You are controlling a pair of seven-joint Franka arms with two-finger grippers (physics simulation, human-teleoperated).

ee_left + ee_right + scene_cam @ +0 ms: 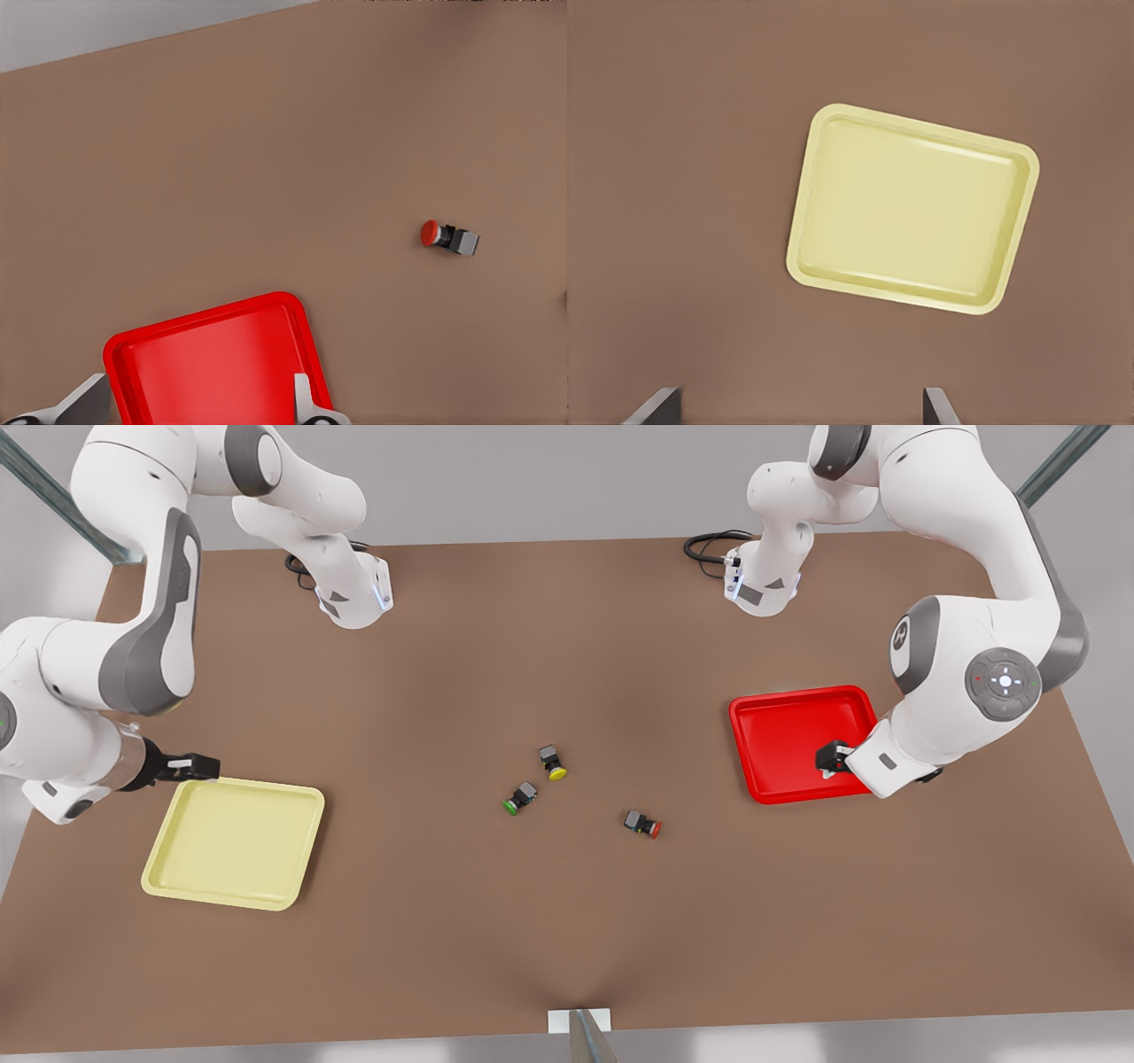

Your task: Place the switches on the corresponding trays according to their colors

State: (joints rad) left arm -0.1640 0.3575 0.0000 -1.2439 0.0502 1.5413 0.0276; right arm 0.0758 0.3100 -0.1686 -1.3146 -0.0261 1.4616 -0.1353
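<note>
A brown counter (567,921) seen from above, with a white robot arm at each side. In the middle lie three small push-button switches, well apart from both trays. The yellow-capped switch (553,763) lies on its side, and the green-capped switch (520,798) is just beside it, toward the front view's left. The red-capped switch (641,823) lies a little farther toward the front view's right, nearer the red tray (780,717) (it also appears in the left wrist view (449,236), on bare counter beyond the tray's corner).

The pale yellow tray (232,841) sits at the front view's left with nothing in it. The right gripper (197,765) hovers by that tray's far edge; in the right wrist view its two dark fingertips (656,405) stand spread wide apart, holding nothing, with the yellow tray (912,208) beyond them.

The left gripper (831,759) hangs over the red tray at the front view's right. In the left wrist view its pale fingertips (303,398) are spread apart over the red tray (217,367), holding nothing.
</note>
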